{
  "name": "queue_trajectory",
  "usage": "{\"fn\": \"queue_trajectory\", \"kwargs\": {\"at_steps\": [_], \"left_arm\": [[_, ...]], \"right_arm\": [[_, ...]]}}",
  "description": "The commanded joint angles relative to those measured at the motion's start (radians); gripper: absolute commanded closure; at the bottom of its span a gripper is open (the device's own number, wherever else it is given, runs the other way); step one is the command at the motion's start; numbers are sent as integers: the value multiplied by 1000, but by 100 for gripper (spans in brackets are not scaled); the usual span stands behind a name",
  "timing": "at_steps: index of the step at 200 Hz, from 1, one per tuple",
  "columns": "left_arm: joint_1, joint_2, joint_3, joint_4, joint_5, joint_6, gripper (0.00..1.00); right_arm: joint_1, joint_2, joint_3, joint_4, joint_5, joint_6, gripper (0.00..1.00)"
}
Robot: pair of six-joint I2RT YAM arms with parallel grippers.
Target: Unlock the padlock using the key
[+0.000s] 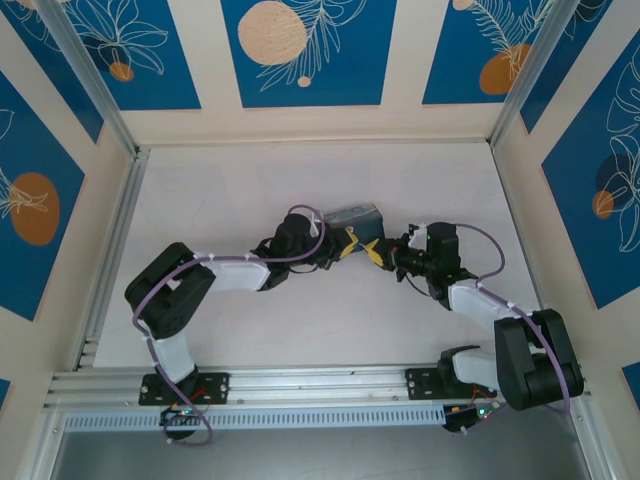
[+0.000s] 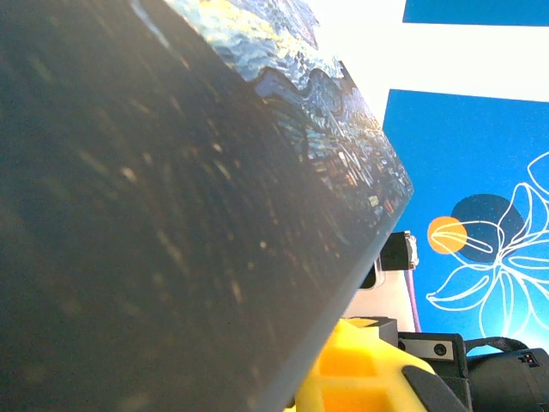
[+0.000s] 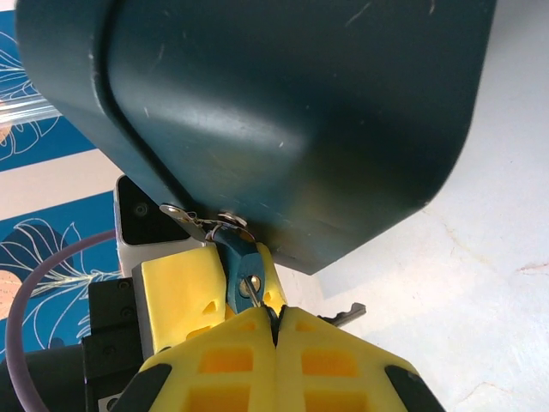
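Note:
The small blue padlock (image 3: 240, 257) hangs by its thin shackle from a metal hasp (image 3: 196, 221) on the front of the dark teal box (image 3: 274, 112). My left gripper (image 3: 244, 262) is shut on the padlock, with one yellow finger (image 3: 180, 283) on each side of its body. A thin grey key (image 3: 260, 298) sits in the keyhole, and my right gripper (image 3: 276, 316) is shut on its head. In the top view the left gripper (image 1: 350, 245) and right gripper (image 1: 378, 252) meet just in front of the box (image 1: 357, 217).
A second dark key (image 3: 343, 313) dangles to the right of my right fingers, above the white table (image 3: 480, 257). The box's painted lid (image 2: 300, 94) looms close in the left wrist view. Blue patterned walls (image 1: 300, 50) ring the table.

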Motion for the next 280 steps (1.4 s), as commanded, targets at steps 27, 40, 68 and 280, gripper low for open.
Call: {"fn": "queue_trajectory", "kwargs": {"at_steps": [27, 40, 68, 280], "left_arm": [[-3, -42, 23, 47, 5, -5, 100], [-4, -43, 24, 46, 2, -5, 100], [-5, -41, 29, 47, 2, -7, 100], [-40, -41, 31, 102, 9, -46, 100]], "right_arm": [[12, 13, 32, 13, 8, 6, 100], [15, 16, 33, 15, 9, 6, 100], [24, 20, 34, 18, 13, 8, 100], [6, 145, 102, 118, -82, -234, 100]]}}
